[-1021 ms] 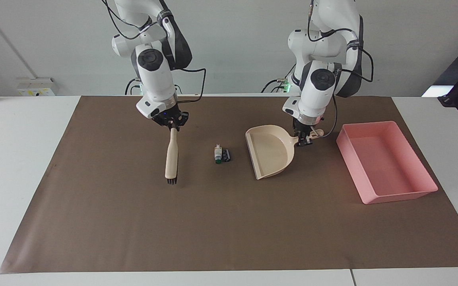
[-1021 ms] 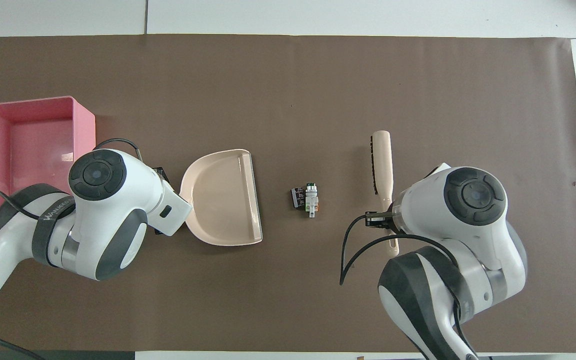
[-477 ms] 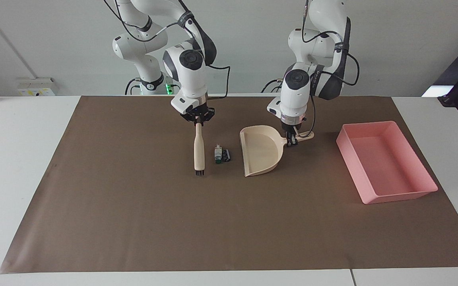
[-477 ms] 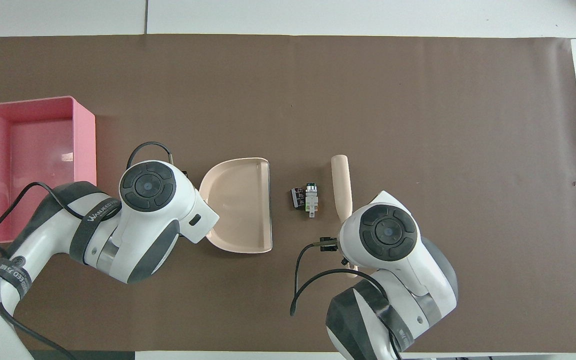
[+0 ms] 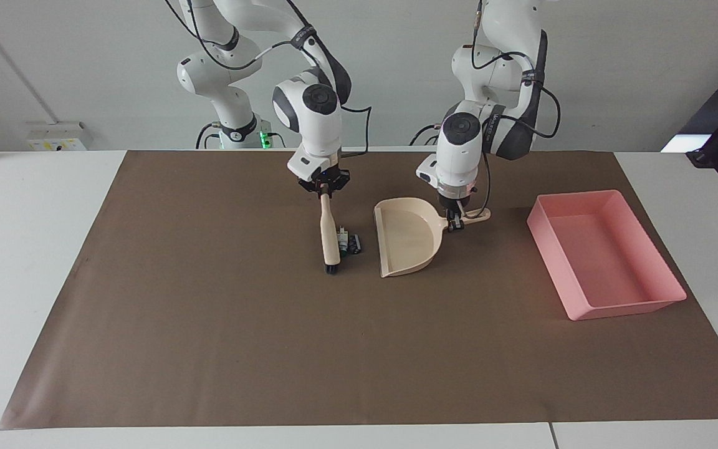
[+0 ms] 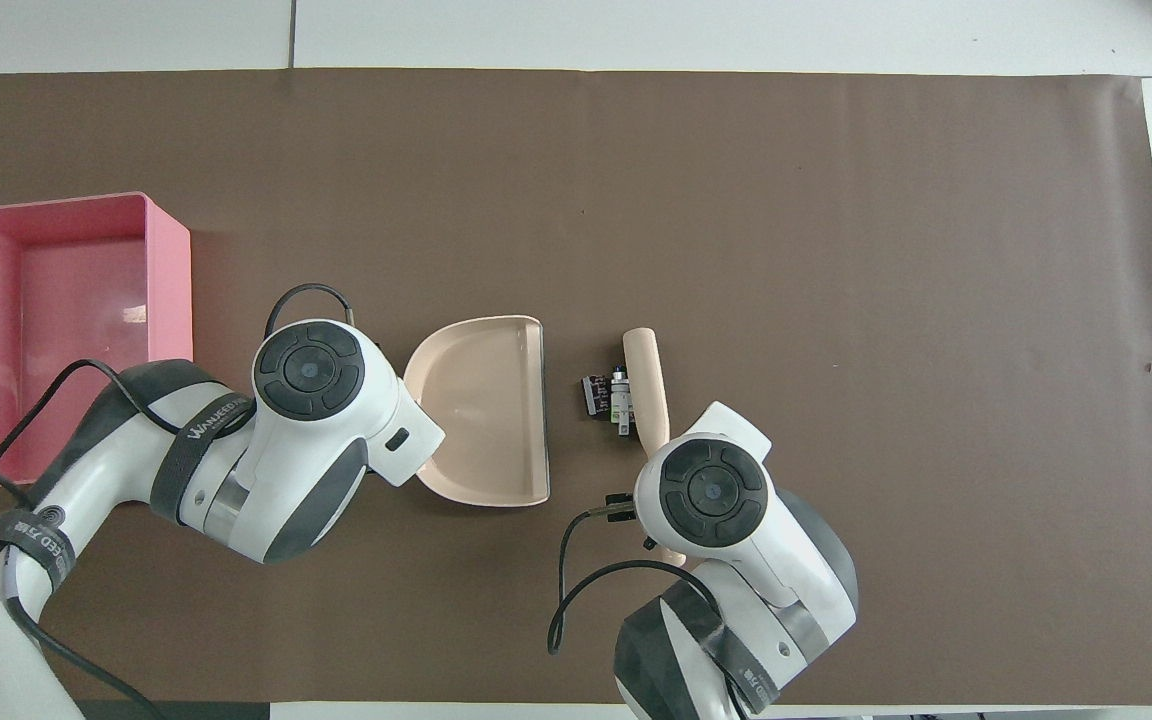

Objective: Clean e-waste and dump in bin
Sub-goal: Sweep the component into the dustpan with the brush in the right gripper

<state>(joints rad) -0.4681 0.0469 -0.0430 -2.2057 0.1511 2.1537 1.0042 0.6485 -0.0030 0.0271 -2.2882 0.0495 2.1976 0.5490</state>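
Now e-waste point(image 5: 348, 242) between brush point(image 5: 329, 234), clamped by right end effector point(image 5: 324, 189), and dustpan point(image 5: 406, 240), clamped by left end effector point(image 5: 455, 219).

Brown mat point(image 5: 209, 349) on white table point(image 5: 22, 249)

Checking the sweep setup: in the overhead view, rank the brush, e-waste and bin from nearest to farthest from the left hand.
1. E-waste: beside the dustpan's open edge.
2. Brush: just past the e-waste, toward the right arm's end.
3. Bin: at the left arm's end.

The left hand grips the dustpan handle.
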